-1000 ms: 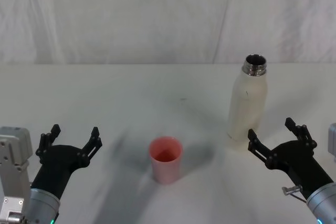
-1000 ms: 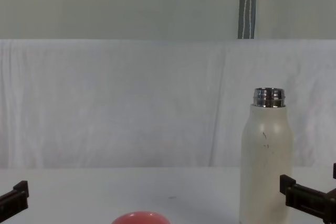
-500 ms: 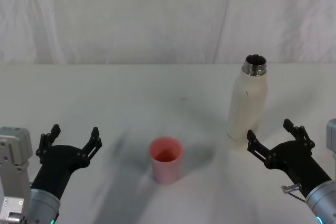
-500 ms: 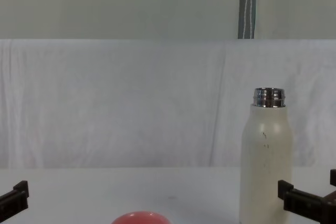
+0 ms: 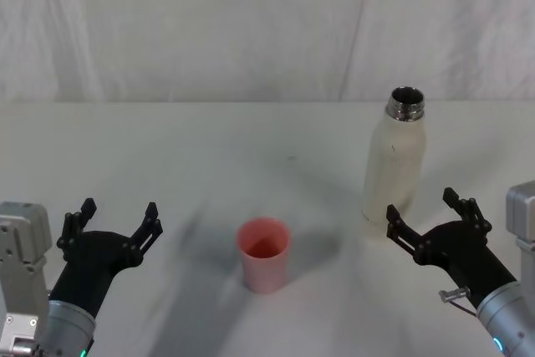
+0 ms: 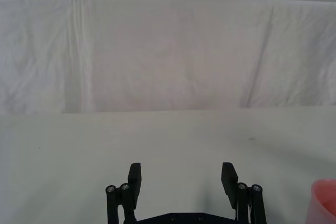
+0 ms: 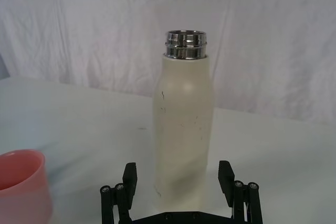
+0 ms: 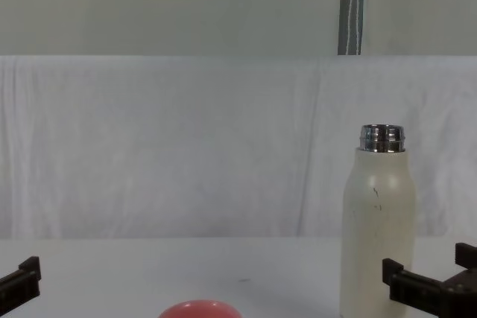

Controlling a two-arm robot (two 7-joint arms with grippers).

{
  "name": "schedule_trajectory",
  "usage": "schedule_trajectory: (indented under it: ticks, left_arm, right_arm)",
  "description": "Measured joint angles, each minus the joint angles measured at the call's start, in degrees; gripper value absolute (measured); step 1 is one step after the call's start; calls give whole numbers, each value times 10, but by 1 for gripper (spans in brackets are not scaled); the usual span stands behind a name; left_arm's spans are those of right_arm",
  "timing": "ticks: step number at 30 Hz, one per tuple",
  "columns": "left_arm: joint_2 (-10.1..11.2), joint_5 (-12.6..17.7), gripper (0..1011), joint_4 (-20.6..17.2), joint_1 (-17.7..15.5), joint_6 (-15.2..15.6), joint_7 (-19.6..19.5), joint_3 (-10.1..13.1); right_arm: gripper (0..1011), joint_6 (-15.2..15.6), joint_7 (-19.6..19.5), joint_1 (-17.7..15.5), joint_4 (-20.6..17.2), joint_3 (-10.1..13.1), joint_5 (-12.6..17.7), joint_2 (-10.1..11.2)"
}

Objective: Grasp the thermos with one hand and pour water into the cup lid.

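The thermos (image 5: 394, 165) stands upright and uncapped on the white table, right of centre; its cream body and steel neck also face the right wrist camera (image 7: 184, 124) and the chest camera (image 8: 378, 221). The cup lid (image 5: 264, 253), a coral-pink cup, sits upright in the middle foreground, with its rim low in the chest view (image 8: 195, 309) and at an edge of both wrist views (image 7: 21, 187) (image 6: 326, 200). My right gripper (image 5: 423, 216) is open just in front of the thermos base, touching nothing. My left gripper (image 5: 114, 219) is open at the near left, empty.
A white cloth (image 5: 251, 22) hangs as a backdrop behind the table. The white tabletop (image 5: 209, 156) lies bare between the cup lid and the backdrop. A grey pole (image 8: 352, 5) rises behind the cloth.
My right gripper has crept left and forward, closing on the thermos base. The left gripper, thermos and cup lid have not moved.
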Motion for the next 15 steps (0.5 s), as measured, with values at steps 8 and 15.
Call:
schedule_trajectory:
  ticks: [8,15]
  left_arm:
    - [0,0,1001,0,0,0,0,0]
    - [0,0,1001,0,0,0,0,0]
  right_arm:
    - [1001,-1,8,23,23,-7,-3,2]
    - [1001,-3,24,49,44,-17,-3,8]
